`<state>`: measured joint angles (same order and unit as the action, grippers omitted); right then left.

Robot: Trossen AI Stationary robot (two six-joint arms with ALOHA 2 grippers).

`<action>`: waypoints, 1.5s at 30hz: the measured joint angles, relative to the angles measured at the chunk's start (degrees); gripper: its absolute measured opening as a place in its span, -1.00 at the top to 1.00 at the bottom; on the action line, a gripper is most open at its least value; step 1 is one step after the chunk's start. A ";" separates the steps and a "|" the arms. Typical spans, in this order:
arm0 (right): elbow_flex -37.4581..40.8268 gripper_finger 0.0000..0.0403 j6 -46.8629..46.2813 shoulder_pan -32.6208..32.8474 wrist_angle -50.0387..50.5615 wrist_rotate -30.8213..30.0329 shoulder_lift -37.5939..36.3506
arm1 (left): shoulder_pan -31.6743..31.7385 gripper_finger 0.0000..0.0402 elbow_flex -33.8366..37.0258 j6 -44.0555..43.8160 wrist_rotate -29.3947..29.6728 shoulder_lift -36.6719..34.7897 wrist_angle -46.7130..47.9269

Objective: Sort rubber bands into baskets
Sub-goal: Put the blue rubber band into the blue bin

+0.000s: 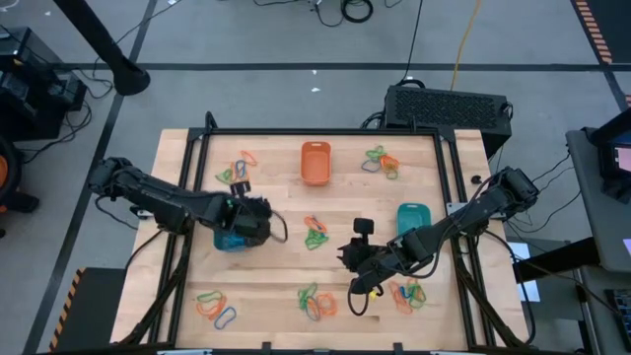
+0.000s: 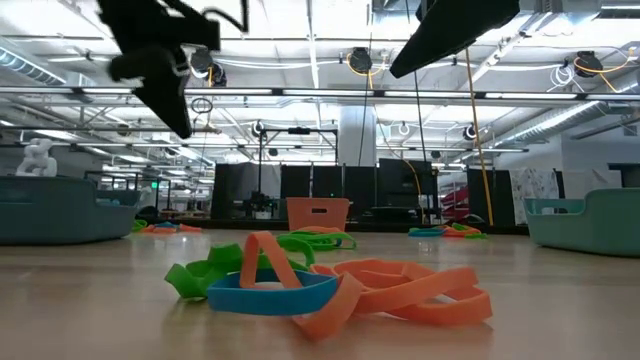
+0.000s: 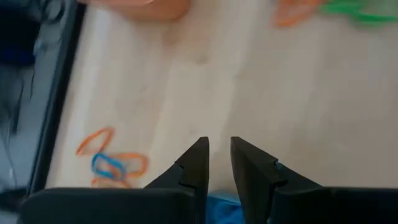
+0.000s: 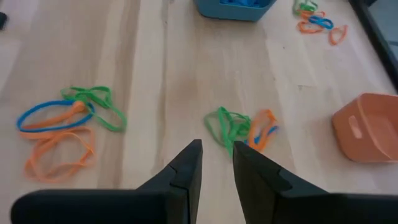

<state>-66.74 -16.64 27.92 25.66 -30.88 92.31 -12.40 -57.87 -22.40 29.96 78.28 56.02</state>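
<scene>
Left gripper (image 1: pixel 258 219): mine hangs over the blue basket (image 1: pixel 230 240), whose blue shows just under my fingers in my wrist view; jaws slightly parted, nothing visibly between them, likely placed here for a drop.
Right gripper (image 4: pixel 216 155): jaws narrowly apart and empty, aimed at the green-and-orange band cluster (image 4: pixel 239 128), probably my next pick.
Baskets: orange basket (image 1: pixel 315 163) at the far middle, teal basket (image 1: pixel 412 219) beside my right arm.
Rubber bands: several mixed heaps (image 1: pixel 316 302) lie unsorted across the wooden table (image 1: pixel 276 266).

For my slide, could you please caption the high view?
Left tool above blue basket, right tool mid-table.
</scene>
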 joint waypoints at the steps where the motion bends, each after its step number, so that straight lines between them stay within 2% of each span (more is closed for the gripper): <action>1: -0.01 0.59 0.00 0.00 0.43 -0.37 0.00 | 2.17 0.63 0.00 0.00 -0.19 -0.11 0.34; 4: -0.01 0.59 0.00 -0.07 1.72 -0.48 0.00 | 10.09 0.63 0.02 0.29 -2.62 -0.39 0.66; 12: 0.00 0.59 2.56 -0.07 3.50 -0.63 0.00 | 35.83 0.63 1.65 4.83 -15.21 -0.38 -1.86; 15: 0.00 0.59 2.78 -0.07 4.58 -0.63 0.00 | 41.80 0.63 4.64 6.60 -19.88 -0.29 -6.11; 17: 0.00 0.59 2.76 -0.07 5.72 -0.63 0.00 | 44.46 0.63 6.43 7.30 -20.94 -0.27 -8.77; 24: 0.00 0.59 2.45 -0.07 7.07 -0.63 0.00 | 49.07 0.63 9.72 7.97 -20.89 -0.26 -13.10; 33: 0.00 0.59 2.16 -0.09 5.47 -0.61 0.00 | 49.20 0.63 17.05 7.93 -20.59 0.35 -22.12; 45: 0.00 0.59 0.85 -0.09 5.45 -0.60 0.00 | 49.17 0.63 21.99 7.92 -19.01 0.35 -26.63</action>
<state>-66.74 -15.79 27.83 31.11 -31.48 92.31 36.77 -35.88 -14.48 10.95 78.63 29.38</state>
